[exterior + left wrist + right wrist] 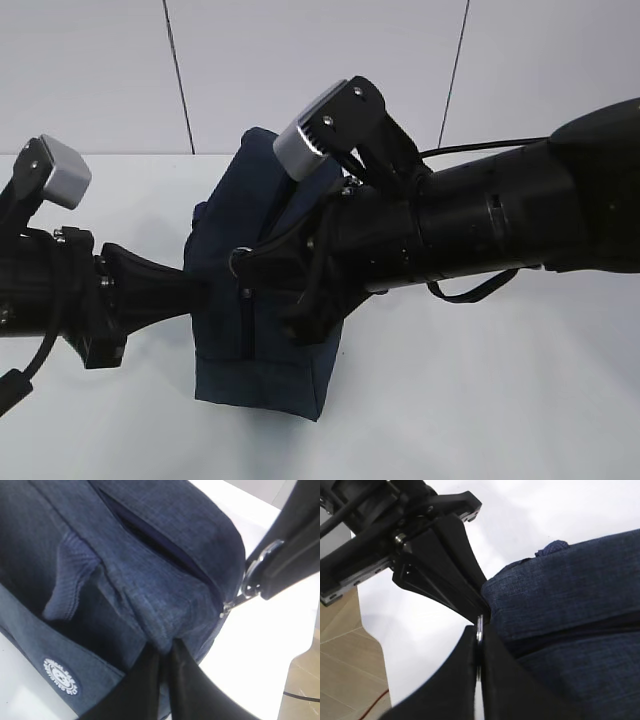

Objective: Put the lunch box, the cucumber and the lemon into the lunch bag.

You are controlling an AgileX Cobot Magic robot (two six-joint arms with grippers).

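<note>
Lunch bag (262, 300) upright mid-table. Left gripper (165, 652) pinching fabric fold by zipper end, right gripper (479, 630) clamped on ring pull (251, 577). Tip imo: anchor fabric taut, drag pull straight along zipper, no yanking.

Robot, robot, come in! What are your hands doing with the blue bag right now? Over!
Left gripper shut, pinching bag fabric. Right gripper shut on the silver ring pull. Lunch bag upright, zipper partly open. Nothing blocking.
</note>
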